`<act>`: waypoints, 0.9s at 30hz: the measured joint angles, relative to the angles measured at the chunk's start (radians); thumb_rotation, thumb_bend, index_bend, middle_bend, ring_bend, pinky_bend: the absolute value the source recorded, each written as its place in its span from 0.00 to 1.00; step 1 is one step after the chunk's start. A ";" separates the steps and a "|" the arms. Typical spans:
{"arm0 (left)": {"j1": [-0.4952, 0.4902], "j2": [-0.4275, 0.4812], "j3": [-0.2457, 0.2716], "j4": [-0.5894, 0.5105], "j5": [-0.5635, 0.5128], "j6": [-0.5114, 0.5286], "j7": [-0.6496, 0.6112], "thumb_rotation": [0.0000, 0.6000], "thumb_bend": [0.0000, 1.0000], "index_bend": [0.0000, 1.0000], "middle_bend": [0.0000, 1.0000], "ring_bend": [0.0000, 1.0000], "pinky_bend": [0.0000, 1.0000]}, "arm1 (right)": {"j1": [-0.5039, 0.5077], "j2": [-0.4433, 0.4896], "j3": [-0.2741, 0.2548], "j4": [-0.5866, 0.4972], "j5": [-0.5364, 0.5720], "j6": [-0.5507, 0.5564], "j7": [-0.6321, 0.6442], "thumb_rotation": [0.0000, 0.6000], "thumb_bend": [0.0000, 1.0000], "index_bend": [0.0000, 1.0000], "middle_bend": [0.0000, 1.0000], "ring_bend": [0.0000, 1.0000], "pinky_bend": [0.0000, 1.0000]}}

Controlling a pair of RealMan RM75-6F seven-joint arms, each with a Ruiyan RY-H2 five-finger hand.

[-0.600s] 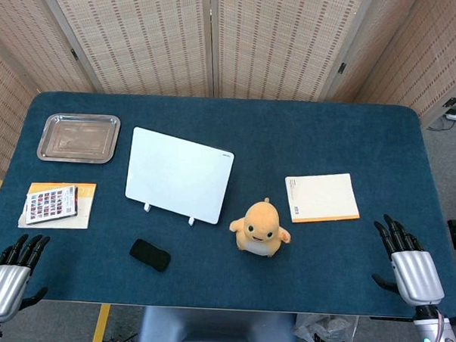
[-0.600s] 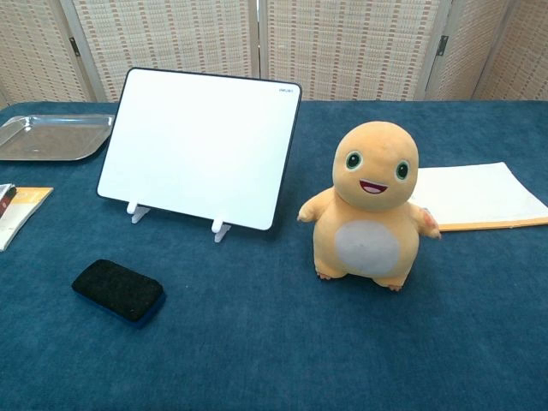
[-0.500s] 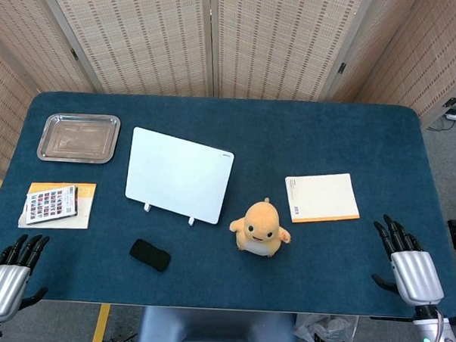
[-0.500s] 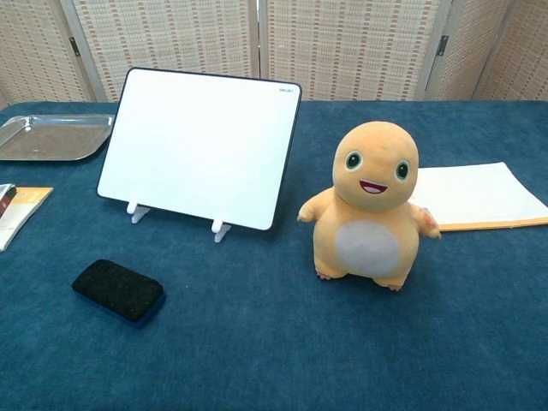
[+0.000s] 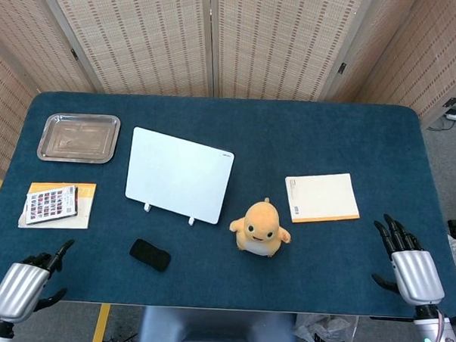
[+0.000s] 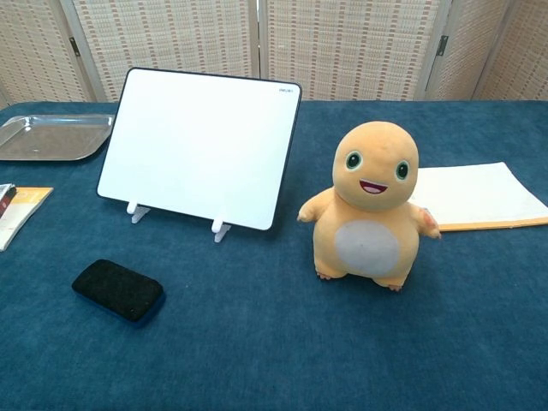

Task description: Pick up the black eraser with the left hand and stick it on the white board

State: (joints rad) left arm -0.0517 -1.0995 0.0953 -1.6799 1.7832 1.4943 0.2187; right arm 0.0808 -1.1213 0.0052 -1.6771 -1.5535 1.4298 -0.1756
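The black eraser (image 5: pixel 149 255) (image 6: pixel 117 289) lies flat on the blue table, in front of the white board's left foot. Leaning back on two small white feet, the white board (image 5: pixel 179 174) (image 6: pixel 201 145) stands left of centre with a bare face. My left hand (image 5: pixel 25 285) hovers at the table's near left corner, well left of the eraser; it holds nothing and one finger points forward. At the near right edge my right hand (image 5: pixel 406 266) has its fingers spread and is empty. Neither hand shows in the chest view.
An orange plush toy (image 5: pixel 260 228) (image 6: pixel 372 210) stands right of the board. A cream notebook (image 5: pixel 321 197) (image 6: pixel 479 197) lies further right. A steel tray (image 5: pixel 78 137) (image 6: pixel 51 137) and a booklet (image 5: pixel 56 204) (image 6: pixel 17 210) sit on the left side.
My left hand has shifted a little to the right and turned, its fingers less straight than before. The eraser, the board and the right hand have not moved.
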 measured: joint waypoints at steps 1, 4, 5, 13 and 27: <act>-0.015 -0.003 0.003 0.010 0.019 -0.012 -0.025 1.00 0.21 0.26 1.00 1.00 1.00 | 0.001 -0.001 0.001 0.000 0.002 -0.001 0.000 1.00 0.15 0.00 0.00 0.07 0.21; -0.056 -0.015 0.007 0.027 0.050 -0.055 -0.062 1.00 0.21 0.28 1.00 1.00 1.00 | 0.004 0.000 0.005 0.000 0.010 -0.006 0.003 1.00 0.15 0.00 0.00 0.07 0.21; -0.071 -0.020 0.009 0.027 0.052 -0.082 -0.058 1.00 0.21 0.28 1.00 1.00 1.00 | 0.005 0.001 0.006 0.000 0.011 -0.006 0.005 1.00 0.15 0.00 0.00 0.07 0.21; -0.190 -0.053 -0.003 -0.019 -0.018 -0.328 -0.045 1.00 0.22 0.25 1.00 1.00 1.00 | -0.007 0.020 0.009 0.004 0.000 0.027 0.068 1.00 0.15 0.00 0.00 0.07 0.21; -0.333 -0.174 -0.065 0.026 -0.149 -0.487 -0.024 1.00 0.23 0.25 1.00 1.00 1.00 | -0.008 0.025 0.008 0.009 -0.004 0.028 0.075 1.00 0.15 0.00 0.00 0.07 0.21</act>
State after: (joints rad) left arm -0.3848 -1.2735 0.0298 -1.6542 1.6341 1.0069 0.1949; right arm 0.0726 -1.0966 0.0137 -1.6682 -1.5570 1.4575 -0.1003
